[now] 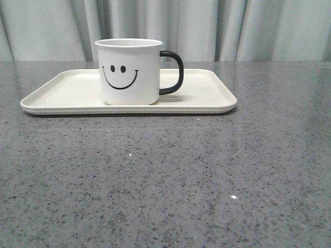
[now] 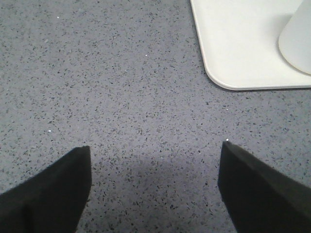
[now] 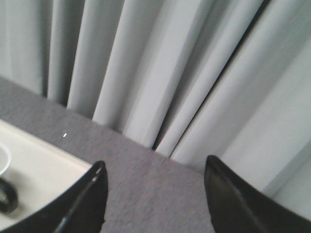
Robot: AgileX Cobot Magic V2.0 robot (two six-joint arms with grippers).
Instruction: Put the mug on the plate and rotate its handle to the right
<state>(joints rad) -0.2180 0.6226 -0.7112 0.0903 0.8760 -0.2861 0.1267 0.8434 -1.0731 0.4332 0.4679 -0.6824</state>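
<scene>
The white mug (image 1: 129,71) with a black smiley face stands upright on the cream plate (image 1: 62,90), left of the plate's middle. Its black handle (image 1: 173,72) points to the right. Neither gripper shows in the front view. My left gripper (image 2: 154,155) is open and empty over the bare table, apart from the plate's corner (image 2: 228,53); the mug's base (image 2: 297,41) shows at that view's edge. My right gripper (image 3: 153,167) is open and empty, above the table beside the plate (image 3: 34,170); the mug's rim (image 3: 4,160) and the handle (image 3: 6,196) show at that view's edge.
The grey speckled table (image 1: 165,181) stretches wide in front of the plate. Pale grey curtains (image 1: 207,26) hang behind the table's far edge and fill most of the right wrist view (image 3: 170,63).
</scene>
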